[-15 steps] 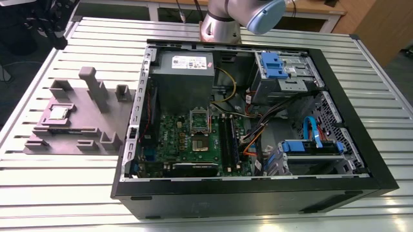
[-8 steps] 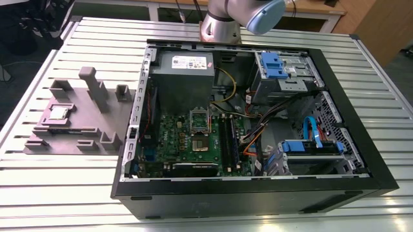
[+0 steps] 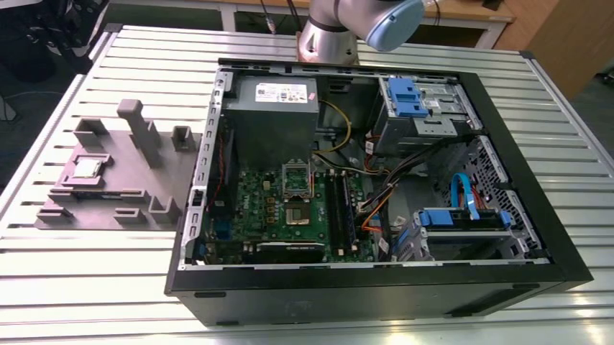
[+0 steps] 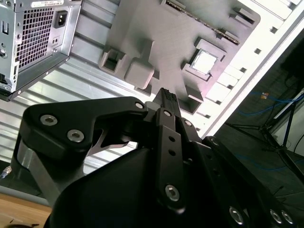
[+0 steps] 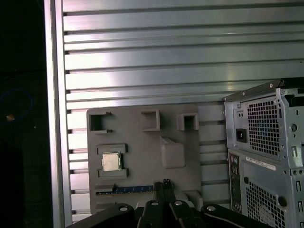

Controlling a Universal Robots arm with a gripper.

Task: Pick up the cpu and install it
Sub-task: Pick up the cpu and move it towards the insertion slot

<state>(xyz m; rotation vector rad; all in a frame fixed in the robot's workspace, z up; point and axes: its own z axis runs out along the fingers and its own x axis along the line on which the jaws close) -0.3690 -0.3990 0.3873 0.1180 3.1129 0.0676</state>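
The cpu point(image 3: 88, 167) is a small silvery square lying flat in a recess of the grey holder block point(image 3: 115, 190), on the slatted table at the exterior view's left. Both wrist views show it from high above, the cpu point(image 5: 110, 162) between two raised lips of the block point(image 5: 142, 142), and the cpu point(image 4: 203, 61) likewise. My gripper point(image 5: 166, 182) hangs well above the block, away from the chip, its black fingers shut together with nothing between them; its tip point(image 4: 166, 93) points toward the block point(image 4: 156, 33). The green motherboard point(image 3: 287, 208) with its silver socket frame point(image 3: 296, 180) lies in the open computer case.
The black computer case point(image 3: 384, 280) lies open on the slatted metal table point(image 3: 96, 266), with cables, blue drive brackets point(image 3: 408, 97) and a power supply point(image 3: 273, 108) inside. A long memory stick point(image 5: 126, 189) sits in the block. My arm's joint point(image 3: 355, 29) is behind the case.
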